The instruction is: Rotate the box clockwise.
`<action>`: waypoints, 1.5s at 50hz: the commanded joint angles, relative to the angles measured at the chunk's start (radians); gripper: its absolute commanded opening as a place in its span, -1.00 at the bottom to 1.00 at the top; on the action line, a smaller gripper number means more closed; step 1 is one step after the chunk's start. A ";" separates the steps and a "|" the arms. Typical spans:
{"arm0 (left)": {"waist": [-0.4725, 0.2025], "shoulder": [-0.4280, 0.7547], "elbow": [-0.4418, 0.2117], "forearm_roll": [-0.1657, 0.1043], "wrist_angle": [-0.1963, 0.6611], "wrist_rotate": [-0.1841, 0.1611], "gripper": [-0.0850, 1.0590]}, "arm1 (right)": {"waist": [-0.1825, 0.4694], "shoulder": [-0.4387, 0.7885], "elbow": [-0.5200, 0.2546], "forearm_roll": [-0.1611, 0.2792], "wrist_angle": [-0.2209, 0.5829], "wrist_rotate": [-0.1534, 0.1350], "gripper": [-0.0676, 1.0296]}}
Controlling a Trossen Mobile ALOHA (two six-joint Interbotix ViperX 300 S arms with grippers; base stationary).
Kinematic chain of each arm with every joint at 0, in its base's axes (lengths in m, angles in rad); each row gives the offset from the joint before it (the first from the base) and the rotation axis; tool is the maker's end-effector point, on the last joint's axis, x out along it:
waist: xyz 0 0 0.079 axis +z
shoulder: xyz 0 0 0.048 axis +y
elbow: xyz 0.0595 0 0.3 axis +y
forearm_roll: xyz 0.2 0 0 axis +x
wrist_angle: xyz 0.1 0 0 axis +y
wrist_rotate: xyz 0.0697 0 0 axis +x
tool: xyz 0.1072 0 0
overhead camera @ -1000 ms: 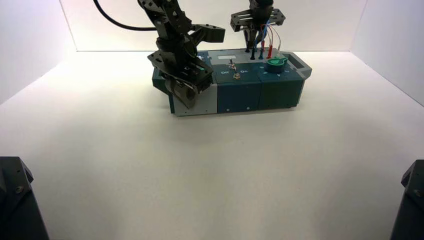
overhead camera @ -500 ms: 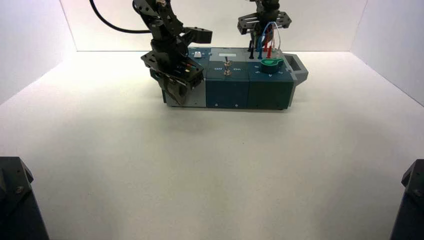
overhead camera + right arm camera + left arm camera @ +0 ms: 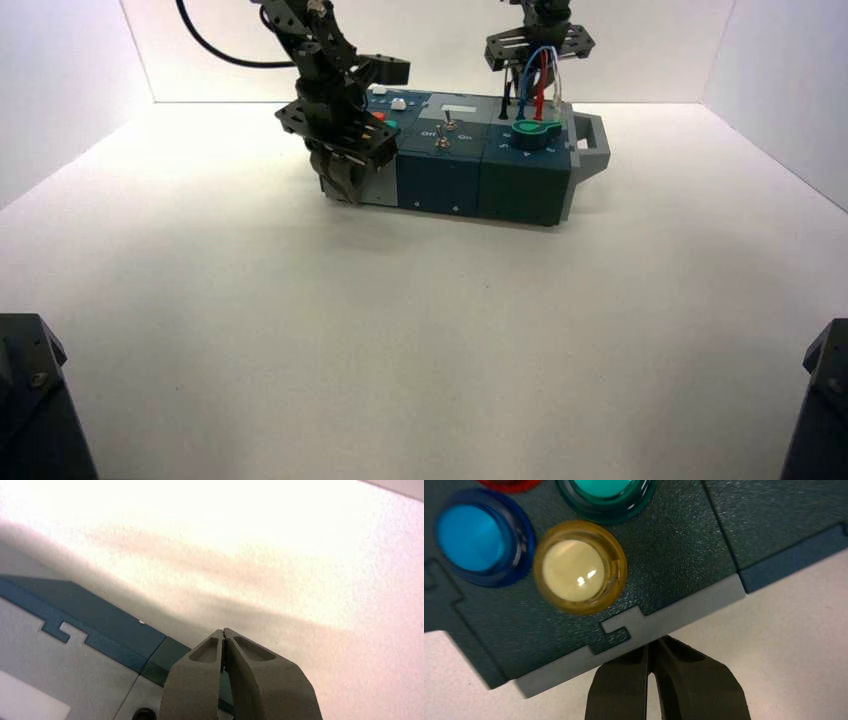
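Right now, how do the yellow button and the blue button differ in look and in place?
The yellow button has an amber rim, while the blue button has a dark blue one. The yellow button sits nearer the left gripper than the blue button does. Both are round.

Pale tabletop point(image 3: 400, 330), white walls point(image 3: 780, 110) (plain ones) around it
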 commanded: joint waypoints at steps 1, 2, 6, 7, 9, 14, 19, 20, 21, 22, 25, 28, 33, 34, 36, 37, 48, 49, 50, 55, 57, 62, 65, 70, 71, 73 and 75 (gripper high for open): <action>0.006 -0.017 -0.038 0.002 -0.011 0.009 -0.91 | 0.020 -0.017 0.095 0.012 -0.005 -0.005 -0.92; 0.006 -0.017 -0.040 0.003 -0.012 0.009 -0.91 | 0.020 -0.025 0.106 0.014 -0.011 -0.005 -0.92; 0.009 -0.017 -0.041 0.003 -0.012 0.012 -0.91 | 0.021 -0.044 0.138 0.012 -0.026 -0.003 -0.92; 0.009 -0.017 -0.043 0.003 -0.012 0.012 -0.91 | 0.021 -0.049 0.147 0.014 -0.029 -0.005 -0.92; 0.011 -0.017 -0.043 0.002 -0.012 0.014 -0.91 | 0.021 -0.058 0.164 0.014 -0.034 -0.002 -0.92; 0.015 -0.017 -0.044 0.002 -0.017 0.014 -0.91 | 0.023 -0.074 0.199 0.020 -0.044 -0.002 -0.92; 0.026 -0.018 -0.044 0.003 -0.018 0.015 -0.91 | 0.026 -0.097 0.249 0.021 -0.063 -0.002 -0.92; 0.028 -0.018 -0.044 0.002 -0.018 0.015 -0.91 | 0.026 -0.100 0.258 0.021 -0.064 -0.002 -0.92; 0.029 -0.020 -0.044 0.003 -0.018 0.015 -0.91 | 0.026 -0.103 0.264 0.021 -0.067 0.000 -0.92; 0.032 -0.020 -0.044 0.002 -0.020 0.017 -0.91 | 0.026 -0.103 0.267 0.021 -0.067 0.000 -0.92; 0.043 -0.025 -0.044 0.003 -0.023 0.020 -0.91 | 0.026 -0.115 0.288 0.023 -0.072 -0.002 -0.92; 0.051 -0.029 -0.044 0.003 -0.025 0.021 -0.91 | 0.026 -0.126 0.305 0.021 -0.078 -0.002 -0.92; 0.071 -0.037 -0.046 0.003 -0.029 0.023 -0.91 | 0.026 -0.144 0.334 0.023 -0.089 0.000 -0.92; 0.074 -0.038 -0.046 0.003 -0.029 0.023 -0.91 | 0.028 -0.149 0.341 0.023 -0.092 0.000 -0.92; 0.083 -0.041 -0.046 0.003 -0.032 0.023 -0.91 | 0.028 -0.158 0.354 0.023 -0.097 0.000 -0.92; 0.087 -0.043 -0.048 0.003 -0.034 0.023 -0.91 | 0.028 -0.163 0.362 0.023 -0.100 0.000 -0.92; 0.121 -0.048 -0.066 0.002 -0.034 0.028 -0.91 | 0.029 -0.192 0.428 0.025 -0.121 0.000 -0.92; 0.123 -0.048 -0.067 0.003 -0.034 0.028 -0.91 | 0.031 -0.195 0.434 0.025 -0.124 0.000 -0.92; 0.123 -0.048 -0.071 0.003 -0.034 0.029 -0.91 | 0.031 -0.195 0.437 0.025 -0.126 0.000 -0.92; 0.124 -0.043 -0.083 0.002 -0.034 0.032 -0.91 | 0.034 -0.204 0.460 0.031 -0.132 0.003 -0.92; 0.124 -0.040 -0.091 0.003 -0.034 0.032 -0.91 | 0.035 -0.209 0.466 0.034 -0.135 0.003 -0.92; 0.124 -0.037 -0.106 0.002 -0.034 0.035 -0.91 | 0.038 -0.216 0.480 0.044 -0.140 0.003 -0.92; 0.123 -0.032 -0.115 0.003 -0.034 0.038 -0.91 | 0.040 -0.225 0.489 0.057 -0.143 0.003 -0.92; 0.124 -0.025 -0.129 0.002 -0.034 0.040 -0.91 | 0.040 -0.244 0.509 0.069 -0.153 0.005 -0.92; 0.124 -0.023 -0.130 0.003 -0.034 0.038 -0.91 | 0.041 -0.249 0.514 0.071 -0.156 0.003 -0.92; 0.124 -0.018 -0.135 0.003 -0.034 0.041 -0.91 | 0.043 -0.255 0.522 0.075 -0.160 0.005 -0.92; 0.124 -0.015 -0.138 0.003 -0.034 0.043 -0.91 | 0.046 -0.265 0.532 0.080 -0.164 0.003 -0.92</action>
